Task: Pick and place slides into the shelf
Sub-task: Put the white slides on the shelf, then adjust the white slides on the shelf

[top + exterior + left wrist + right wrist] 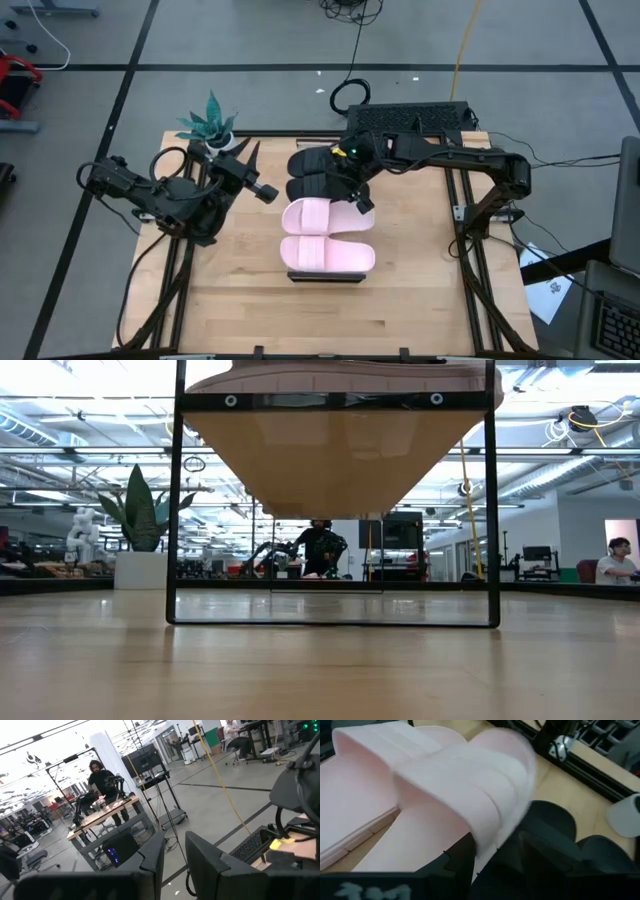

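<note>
Now right gripper (362, 203) touching pink slide (318, 215) on shelf (325, 275).

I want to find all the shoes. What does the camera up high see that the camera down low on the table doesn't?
Only the high view shows the two matte black slide sandals, the left claw, the right claw above a pink sandal, and the spiky green potted plant. Only the low view shows the room behind and a seated person. Both show the light wood slatted shelf and a pale pink slide sandal.
</note>
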### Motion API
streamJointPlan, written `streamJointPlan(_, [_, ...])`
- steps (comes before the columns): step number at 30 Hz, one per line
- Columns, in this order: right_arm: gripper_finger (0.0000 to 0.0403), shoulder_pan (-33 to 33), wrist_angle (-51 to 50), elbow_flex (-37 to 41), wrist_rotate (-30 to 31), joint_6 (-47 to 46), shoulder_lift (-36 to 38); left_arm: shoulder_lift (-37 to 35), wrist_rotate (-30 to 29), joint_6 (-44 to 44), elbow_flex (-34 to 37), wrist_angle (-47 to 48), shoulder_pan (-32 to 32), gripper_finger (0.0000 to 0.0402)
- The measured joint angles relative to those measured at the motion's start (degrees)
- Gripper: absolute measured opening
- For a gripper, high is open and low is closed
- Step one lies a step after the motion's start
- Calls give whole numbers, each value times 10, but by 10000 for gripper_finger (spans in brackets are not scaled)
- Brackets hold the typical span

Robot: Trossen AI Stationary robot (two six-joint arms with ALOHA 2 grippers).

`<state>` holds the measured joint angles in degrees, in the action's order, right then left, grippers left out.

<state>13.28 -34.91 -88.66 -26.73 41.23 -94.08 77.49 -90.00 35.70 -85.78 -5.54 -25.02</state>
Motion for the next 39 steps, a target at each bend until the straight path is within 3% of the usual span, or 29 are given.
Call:
streamJointPlan(16, [167,-19,4,0,1,-7,7,0,0,-10,0,4,0,81])
streamJointPlan(22, [167,-32,0,0,2,-16,7,0,0,-46,0,54,0,81])
streamJointPlan(30, [167,-47,-14,0,103,-3,8,0,0,-117,0,119,0,81])
streamJointPlan(39, [167,-48,-23,0,104,-6,40,0,0,-125,0,123,0,81])
